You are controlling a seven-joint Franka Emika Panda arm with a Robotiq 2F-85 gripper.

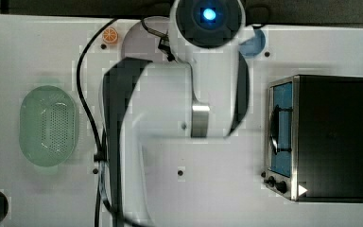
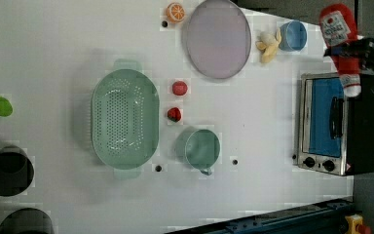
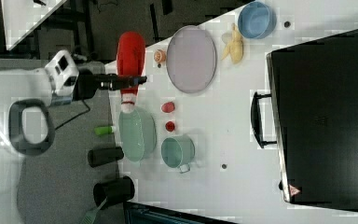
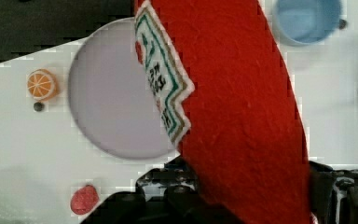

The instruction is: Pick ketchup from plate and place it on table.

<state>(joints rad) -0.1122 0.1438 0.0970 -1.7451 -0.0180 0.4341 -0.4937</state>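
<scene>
Ketchup: the red felt bottle (image 3: 130, 60) hangs in the air, clear of the plate, its pale cap end pointing toward the green colander in the right view; in the left view it (image 2: 342, 41) sits above the toaster oven's corner, and in the wrist view its white-edged label fills the near foreground (image 4: 233, 107).
Gripper: the black gripper (image 3: 129, 83) is clamped across the ketchup's wide body, jaws closed on it from both sides; in the left view it (image 2: 353, 50) crosses the bottle around its middle.
Plate: the pale lilac-grey plate (image 2: 217, 39) lies bare on the table, also seen in the right view (image 3: 191, 58) and behind the bottle in the wrist view (image 4: 107, 98).
Table: the white tabletop (image 2: 53, 58) with small dark dots carries everything else.
Arm: the white arm (image 1: 170, 118) stretches across the middle of the top view.
Around the plate: an orange slice (image 2: 176, 12) just beside the plate at the left view's left, a banana (image 2: 269, 45) and a small blue bowl (image 2: 292, 35) at the left view's right.
Mid-table: two small red fruit pieces (image 2: 179, 88) lie between the green colander (image 2: 124, 118) and the plate, with a green mug (image 2: 202, 147) near them.
Oven: a toaster oven (image 2: 336, 129) with a blue window stands at the left view's right edge.
</scene>
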